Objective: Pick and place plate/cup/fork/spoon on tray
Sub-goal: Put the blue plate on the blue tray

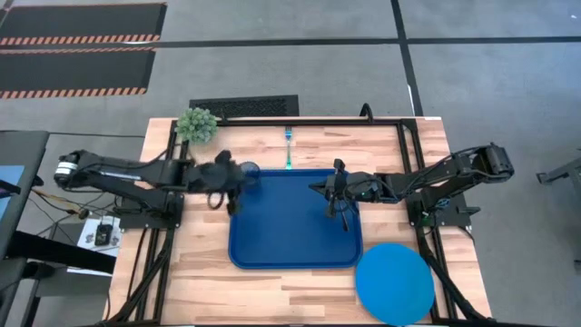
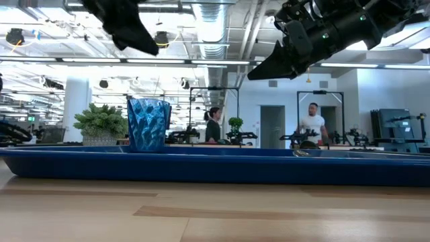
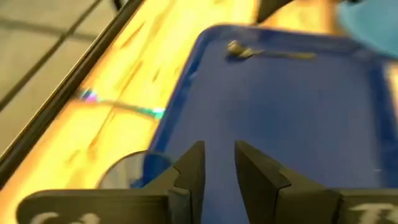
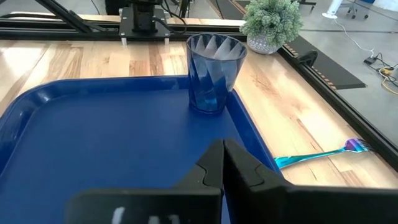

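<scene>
The dark-blue tray (image 1: 290, 238) lies mid-table. The cup (image 1: 250, 170) stands upright on its base in the tray's far left corner, also seen in the low view (image 2: 148, 124) and the right wrist view (image 4: 214, 71). The spoon (image 1: 345, 214) lies on the tray's right side. The fork (image 1: 289, 151) lies on the table beyond the tray's far edge. The bright-blue plate (image 1: 395, 283) lies flat on the table at the near right. My left gripper (image 3: 217, 168) is nearly shut just beside the cup, above the tray. My right gripper (image 4: 222, 158) is shut and empty above the tray's right part.
A small potted plant (image 1: 196, 123) stands at the table's far left corner. Black frame rails (image 1: 410, 145) run along the table's sides and far edge. Bare wood shows in front of the tray (image 1: 272, 291).
</scene>
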Controlling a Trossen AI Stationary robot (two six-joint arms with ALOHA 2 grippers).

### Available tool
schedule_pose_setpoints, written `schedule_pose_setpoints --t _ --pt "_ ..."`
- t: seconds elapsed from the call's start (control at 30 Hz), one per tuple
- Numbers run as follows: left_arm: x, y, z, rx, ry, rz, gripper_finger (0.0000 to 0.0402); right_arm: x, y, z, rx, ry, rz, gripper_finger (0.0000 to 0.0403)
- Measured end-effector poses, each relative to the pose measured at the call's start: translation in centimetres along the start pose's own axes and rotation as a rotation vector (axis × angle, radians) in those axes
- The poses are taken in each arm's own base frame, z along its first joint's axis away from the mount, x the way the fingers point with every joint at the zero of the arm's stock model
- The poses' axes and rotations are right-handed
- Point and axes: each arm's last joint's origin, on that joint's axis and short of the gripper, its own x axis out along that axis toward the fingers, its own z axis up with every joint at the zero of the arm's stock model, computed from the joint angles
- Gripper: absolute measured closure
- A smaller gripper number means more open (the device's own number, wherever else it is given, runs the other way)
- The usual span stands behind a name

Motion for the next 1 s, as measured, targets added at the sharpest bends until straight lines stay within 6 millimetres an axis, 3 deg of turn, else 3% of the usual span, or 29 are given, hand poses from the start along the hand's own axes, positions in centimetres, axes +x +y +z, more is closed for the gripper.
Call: schedule_pose_setpoints --t 0.23,0.47,0.63,1.0 --pt "-0.8 -2.2 -5.7 0.004 -0.26 -0.201 0.0379 -0.2 0.8 -0.3 -0.019 0.03 0.016 0.0391" --pt "-1.0 -2.3 -10.2 -0.02 -0.403 -0.305 0.0398 -1.7 4.2 0.1 -0.007 0.231 0.05 0.0389" --pt "-1.0 -1.9 -11.5 -0.031 -0.429 -0.307 0.04 -4.2 8.1 -0.6 0.031 0.414 0.057 0.0389" --pt "-1.1 -1.8 -11.7 -0.033 -0.434 -0.308 0.0401 -9.5 17.4 -3.4 0.123 0.712 0.023 0.0388"
